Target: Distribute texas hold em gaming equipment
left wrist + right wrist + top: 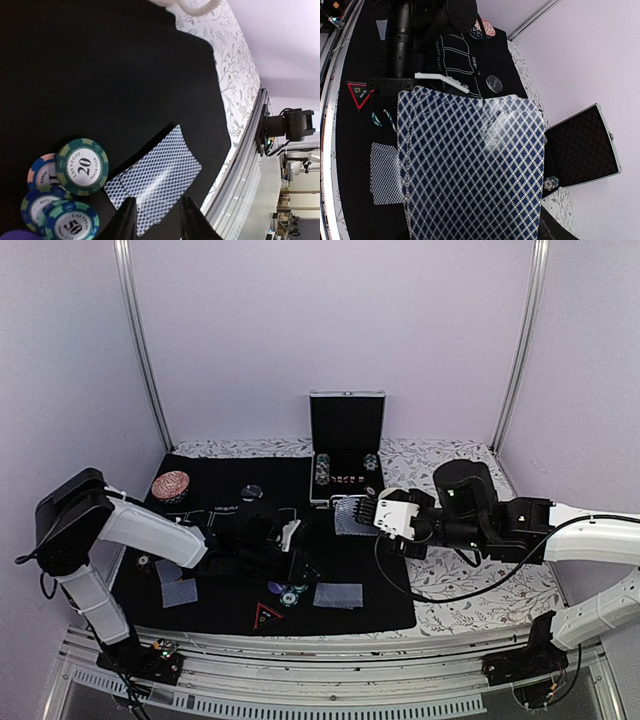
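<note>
Gripping a fan of blue-diamond-backed playing cards (470,165), too overlapped to count, the right gripper (368,514) hangs above the black felt mat (100,75). The left gripper (157,222) stands narrowly parted and empty over two overlapping cards (160,172), beside four round striped-edge poker chips (82,166).

Top view: high beyond the near edge of the black mat (215,602), looking down over the whole of it. Left wrist: close above the mat's near edge; right wrist: farther back, looking across the mat from its right. All three share the face-down cards (338,594) there
</note>
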Motion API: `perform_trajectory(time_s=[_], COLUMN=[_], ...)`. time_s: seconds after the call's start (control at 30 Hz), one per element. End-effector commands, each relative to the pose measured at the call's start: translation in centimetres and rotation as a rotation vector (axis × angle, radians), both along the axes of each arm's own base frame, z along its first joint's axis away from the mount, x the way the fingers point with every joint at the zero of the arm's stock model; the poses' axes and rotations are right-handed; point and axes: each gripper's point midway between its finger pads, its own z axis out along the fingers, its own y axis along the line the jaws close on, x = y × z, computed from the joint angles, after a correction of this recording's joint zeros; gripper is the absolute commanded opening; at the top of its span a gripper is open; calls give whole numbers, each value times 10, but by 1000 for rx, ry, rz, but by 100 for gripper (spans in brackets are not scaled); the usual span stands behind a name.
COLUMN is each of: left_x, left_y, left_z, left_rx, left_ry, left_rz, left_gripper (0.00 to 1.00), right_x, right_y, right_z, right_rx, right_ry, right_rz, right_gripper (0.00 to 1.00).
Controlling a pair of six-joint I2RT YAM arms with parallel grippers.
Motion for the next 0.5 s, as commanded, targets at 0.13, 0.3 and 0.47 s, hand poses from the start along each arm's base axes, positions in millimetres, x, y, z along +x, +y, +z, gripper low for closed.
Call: perform_trajectory(time_s=[0.13, 0.3, 0.47], left_x=[5, -10, -26], left_y=[32, 67, 103], left_z=[95, 135, 156], left_rx=[-22, -58, -57], left_ry=[-260, -337, -380], left_rz=[78, 128, 175], left_gripper=[54, 65, 65], right_x=[-18, -32, -41], right_y=[32, 52, 70], right_z=[21, 13, 6], right_rx=[49, 64, 91], right_ry=[0, 33, 63], right_rz=[52, 73, 75], right_gripper=[53, 52, 52])
